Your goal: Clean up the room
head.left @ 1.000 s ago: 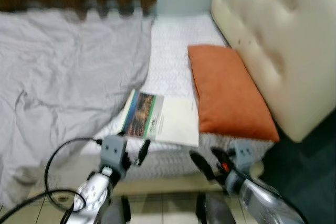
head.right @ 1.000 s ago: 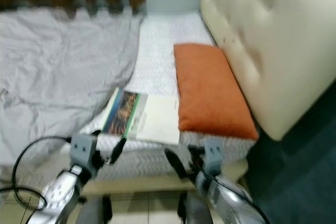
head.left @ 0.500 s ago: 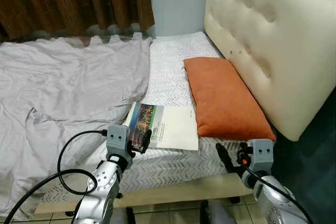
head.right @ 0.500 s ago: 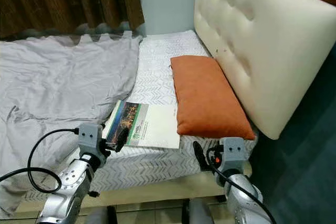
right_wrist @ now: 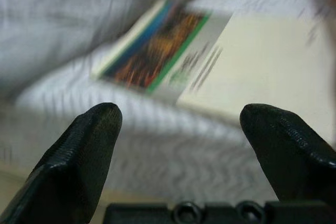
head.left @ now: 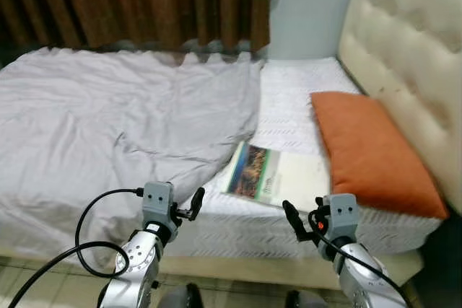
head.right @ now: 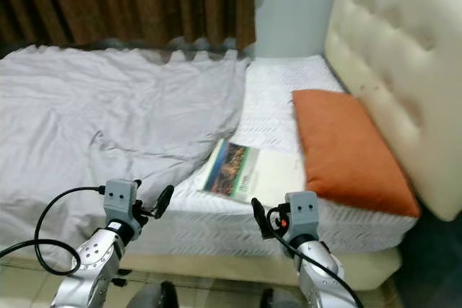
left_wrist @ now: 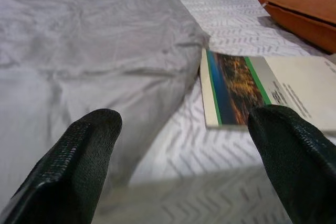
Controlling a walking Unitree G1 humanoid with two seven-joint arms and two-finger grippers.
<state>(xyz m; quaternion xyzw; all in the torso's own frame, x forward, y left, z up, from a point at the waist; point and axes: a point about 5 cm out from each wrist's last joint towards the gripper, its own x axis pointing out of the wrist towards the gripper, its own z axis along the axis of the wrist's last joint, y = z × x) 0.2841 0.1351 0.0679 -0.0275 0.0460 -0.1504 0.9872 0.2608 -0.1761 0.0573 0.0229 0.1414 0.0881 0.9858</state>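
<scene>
Here, a book (head.left: 278,173) lies flat near the bed's (head.left: 289,91) front edge, between a rumpled grey sheet (head.left: 108,120) and an orange pillow (head.left: 372,153). Both the left gripper (left_wrist: 178,156) and right gripper (right_wrist: 181,156) hover short of it, fingers apart, empty. Likely next: reaching in to grasp the book.

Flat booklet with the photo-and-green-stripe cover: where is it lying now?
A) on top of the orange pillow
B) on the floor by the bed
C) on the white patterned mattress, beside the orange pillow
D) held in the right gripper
C: the flat booklet lies on the white patterned mattress next to the orange pillow, its other edge by the grey sheet; both the left gripper and right gripper are open and short of it.
</scene>
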